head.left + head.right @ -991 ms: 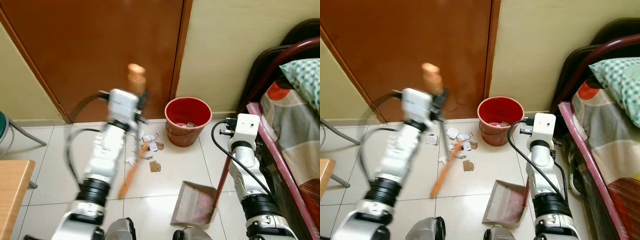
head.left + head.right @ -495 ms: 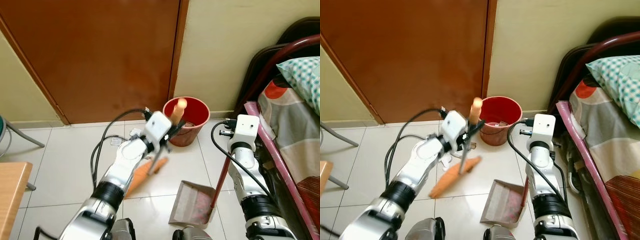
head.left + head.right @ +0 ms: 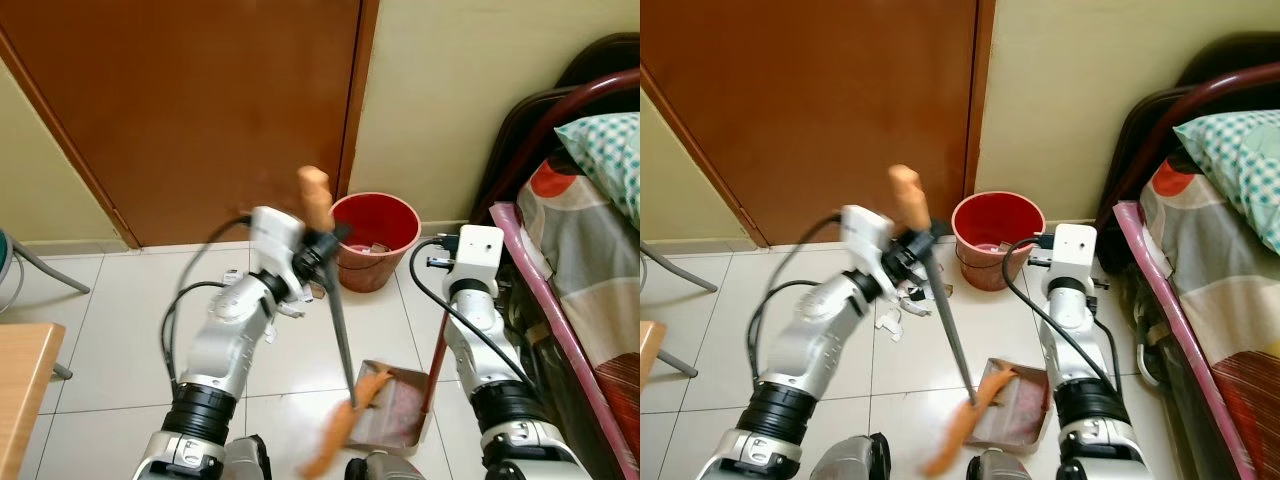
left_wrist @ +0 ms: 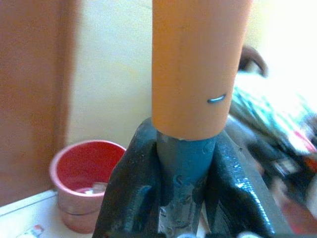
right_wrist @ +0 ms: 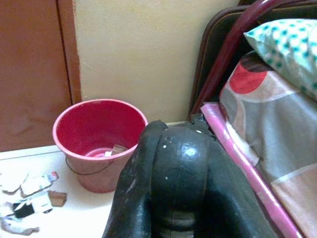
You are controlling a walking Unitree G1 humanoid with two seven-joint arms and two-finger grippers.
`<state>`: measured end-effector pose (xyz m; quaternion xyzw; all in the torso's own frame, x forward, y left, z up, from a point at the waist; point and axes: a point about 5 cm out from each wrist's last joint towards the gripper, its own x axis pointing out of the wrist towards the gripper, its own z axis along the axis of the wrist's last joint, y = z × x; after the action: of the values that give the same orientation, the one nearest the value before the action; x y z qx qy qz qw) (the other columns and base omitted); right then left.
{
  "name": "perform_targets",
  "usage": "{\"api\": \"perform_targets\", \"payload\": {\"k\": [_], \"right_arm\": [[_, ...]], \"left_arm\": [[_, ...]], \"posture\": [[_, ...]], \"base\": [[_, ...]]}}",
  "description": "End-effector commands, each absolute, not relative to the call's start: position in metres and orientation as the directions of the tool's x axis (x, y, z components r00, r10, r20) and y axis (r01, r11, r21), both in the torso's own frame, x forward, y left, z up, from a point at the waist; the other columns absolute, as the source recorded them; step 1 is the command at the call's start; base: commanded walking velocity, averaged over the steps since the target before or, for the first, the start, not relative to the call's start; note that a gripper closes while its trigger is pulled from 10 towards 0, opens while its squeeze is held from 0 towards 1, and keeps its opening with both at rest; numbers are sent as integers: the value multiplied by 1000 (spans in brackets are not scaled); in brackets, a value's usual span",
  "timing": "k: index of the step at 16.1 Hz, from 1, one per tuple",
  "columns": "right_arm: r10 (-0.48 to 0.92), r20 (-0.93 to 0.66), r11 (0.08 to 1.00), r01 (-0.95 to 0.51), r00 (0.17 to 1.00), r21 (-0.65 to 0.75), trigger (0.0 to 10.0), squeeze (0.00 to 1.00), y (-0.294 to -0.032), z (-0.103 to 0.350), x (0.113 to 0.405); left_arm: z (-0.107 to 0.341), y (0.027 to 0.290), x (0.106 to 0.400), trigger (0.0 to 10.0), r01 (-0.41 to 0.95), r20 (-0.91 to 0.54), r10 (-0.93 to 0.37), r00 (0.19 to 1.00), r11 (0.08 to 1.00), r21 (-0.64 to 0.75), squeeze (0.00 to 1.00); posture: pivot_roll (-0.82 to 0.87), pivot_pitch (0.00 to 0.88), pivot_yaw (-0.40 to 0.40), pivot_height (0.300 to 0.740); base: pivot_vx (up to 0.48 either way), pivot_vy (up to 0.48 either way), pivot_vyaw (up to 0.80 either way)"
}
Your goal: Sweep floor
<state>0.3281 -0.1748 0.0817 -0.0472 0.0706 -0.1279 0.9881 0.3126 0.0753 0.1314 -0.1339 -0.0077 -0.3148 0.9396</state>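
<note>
We are in the middle of a sweeping stroke: our left gripper [image 3: 322, 243] is clamped on the broom [image 3: 338, 330], its two black fingers [image 4: 130, 188] pressed to either side of the grey shaft just under the orange grip, and the orange brush head sits at the mouth of the dustpan [image 3: 393, 412] on the tiled floor [image 3: 120, 330], blurred, so we judge it to be moving. Our right gripper [image 5: 173, 183] has its fingers drawn together around the top of the dustpan's red upright handle [image 3: 440, 350], holding the pan steady beside the bed [image 3: 580, 250]. The scraps of paper and card [image 3: 902, 296] lie on the tiles near the foot of the brown door [image 3: 200, 110], just beside the red bucket [image 3: 374, 240], well apart from the pan. Whether any litter has reached the pan we cannot tell through the blur. By our reckoning the task is far from done. The next move calls for carrying the brush head to the far side of the scraps, setting it down behind them, and drawing them toward the pan while the right arm keeps the pan's lip flat on the floor
</note>
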Motion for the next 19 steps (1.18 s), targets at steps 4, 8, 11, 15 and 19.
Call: {"api": "perform_targets", "payload": {"k": [4, 8, 11, 15, 19], "right_arm": [[-146, -191, 989, 142, 971, -34, 10000, 0, -157, 74, 328], [-121, -198, 993, 116, 973, -39, 10000, 0, -160, 69, 324], [-113, -193, 993, 107, 975, -43, 10000, 0, -168, 70, 321], [-114, -63, 993, 114, 991, -11, 10000, 0, -182, 84, 301], [-176, -21, 984, 177, 984, 22, 10000, 0, -192, 87, 284]], "left_arm": [[152, 137, 331, 10000, 263, 185, -209, 960, 901, -346, 0], [152, 176, 326, 10000, 140, 172, -107, 979, 971, -195, 0], [148, 187, 317, 10000, 127, 148, -117, 982, 990, -56, 0], [129, 188, 291, 10000, 175, 91, -177, 980, 984, 26, 0], [106, 187, 275, 10000, 215, 20, -215, 976, 976, 34, 0]], "posture": [[12, 127, -38, 740], [17, 137, -30, 740], [25, 164, -34, 740], [17, 163, -38, 740], [9, 134, -19, 740]], "base": [[0, 0, 0], [0, 0, 0], [0, 0, 0], [0, 0, 0], [0, -143, 588]]}}
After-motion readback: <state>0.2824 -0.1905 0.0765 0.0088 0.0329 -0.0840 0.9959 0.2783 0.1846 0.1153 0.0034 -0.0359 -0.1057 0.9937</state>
